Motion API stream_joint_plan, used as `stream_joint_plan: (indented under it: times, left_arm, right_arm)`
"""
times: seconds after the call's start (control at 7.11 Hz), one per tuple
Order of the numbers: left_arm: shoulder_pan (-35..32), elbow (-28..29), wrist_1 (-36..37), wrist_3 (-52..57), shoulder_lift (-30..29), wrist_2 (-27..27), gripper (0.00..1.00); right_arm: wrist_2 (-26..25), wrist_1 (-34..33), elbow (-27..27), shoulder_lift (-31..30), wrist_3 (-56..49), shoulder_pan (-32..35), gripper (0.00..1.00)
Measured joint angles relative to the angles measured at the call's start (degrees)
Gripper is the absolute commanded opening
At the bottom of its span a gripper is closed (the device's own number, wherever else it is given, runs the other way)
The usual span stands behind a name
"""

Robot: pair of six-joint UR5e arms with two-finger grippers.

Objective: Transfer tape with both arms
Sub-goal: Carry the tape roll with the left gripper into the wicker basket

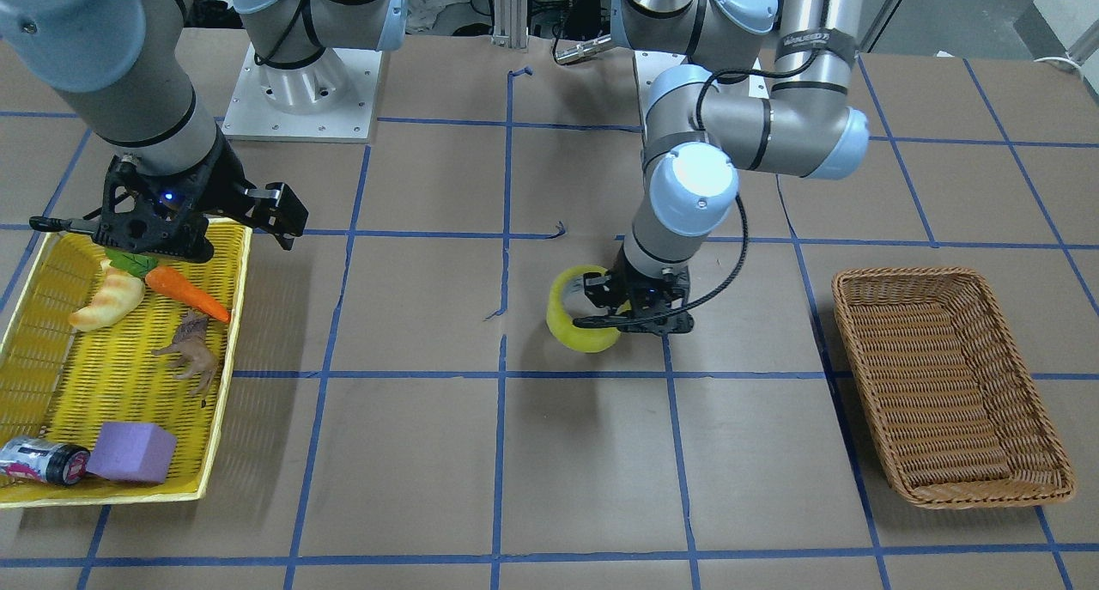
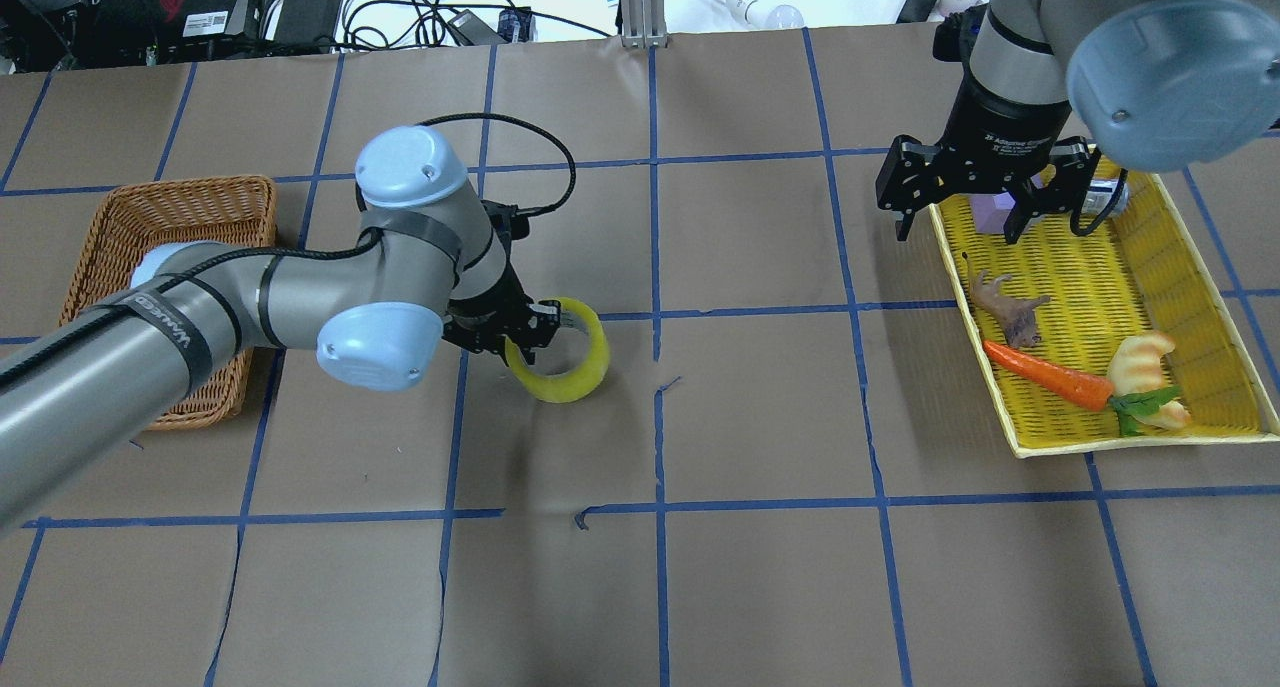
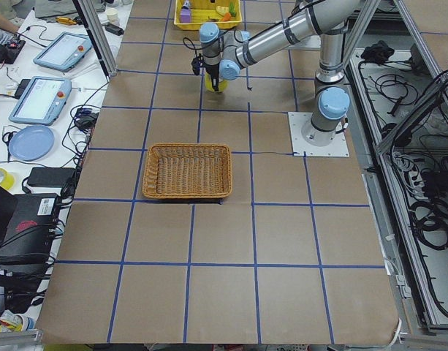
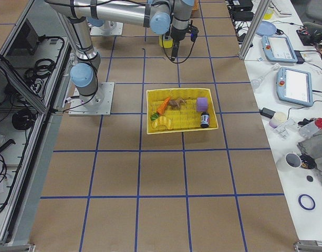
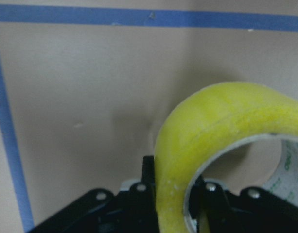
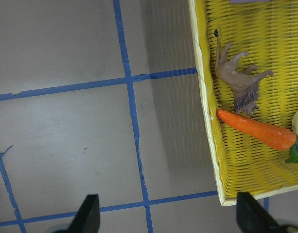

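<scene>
The yellow tape roll (image 1: 573, 322) is near the table's middle, tilted on edge, low over or on the brown paper; I cannot tell which. My left gripper (image 1: 603, 303) is shut on its wall, one finger inside the whitish core and one outside, as the left wrist view shows around the tape (image 5: 212, 126). From overhead the tape (image 2: 572, 379) hangs at the left gripper (image 2: 530, 332). My right gripper (image 2: 985, 209) is open and empty, hovering over the near-centre end of the yellow basket (image 2: 1185, 287).
The yellow basket (image 1: 51, 384) holds a carrot (image 1: 185, 292), a toy lion (image 1: 193, 354), a croissant (image 1: 107, 302), a purple block (image 1: 130, 453) and a can (image 1: 43, 459). An empty wicker basket (image 1: 944, 375) sits on my left side.
</scene>
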Motion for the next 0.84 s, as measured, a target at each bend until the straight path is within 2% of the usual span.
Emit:
stream_joint_plan:
  times: [0.42,0.7,0.84]
  left_arm:
    - [16.64,10.03,-13.04,21.32,2.74,2.94,0.00]
    - [26.27,12.02,-12.72,33.44,2.80,7.25,0.00]
    - [30.59,12.08,-9.26,38.97,2.09,8.32,0.00]
  right_arm:
    - [-0.03,-0.12,0.00,-0.07,0.03,0.02,1.00]
    - [-0.06,-0.21,-0.16,-0.10,-0.02,0.07,1.00]
    - [-0.05,-0.25,-0.17,-0.12,-0.01,0.08,1.00]
